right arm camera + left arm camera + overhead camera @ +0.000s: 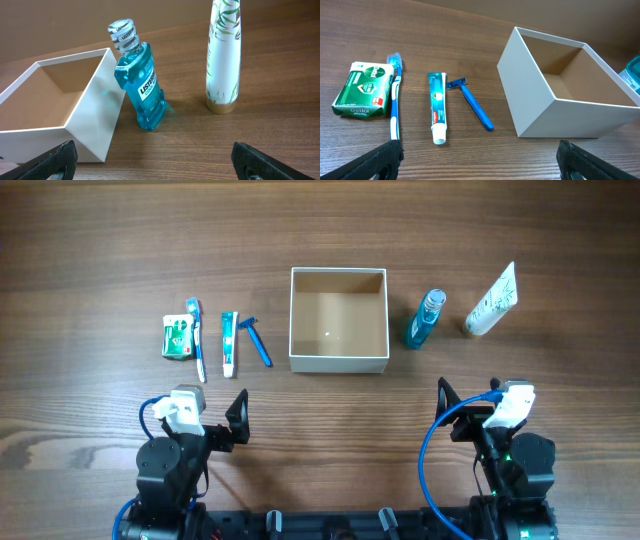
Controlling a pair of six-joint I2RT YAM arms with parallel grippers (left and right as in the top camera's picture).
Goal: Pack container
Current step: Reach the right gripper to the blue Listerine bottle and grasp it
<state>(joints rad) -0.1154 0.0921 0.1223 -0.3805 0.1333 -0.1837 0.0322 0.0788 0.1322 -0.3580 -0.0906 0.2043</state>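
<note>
- The container (338, 362) sits mid-table, open side up, its tan inside showing.
- To its left lie a green soap box (177, 337), a toothbrush (197, 340), a toothpaste tube (230, 343) and a blue razor (258, 342), side by side.
- A blue mouthwash bottle (425, 319) stands just beside its right wall, and a white tube (491, 301) stands farther right.
- The left gripper (480, 167) hovers near the table's front edge, fingers wide apart, gripping nothing.
- The right gripper (155, 162) does likewise, facing the bottles.
</note>
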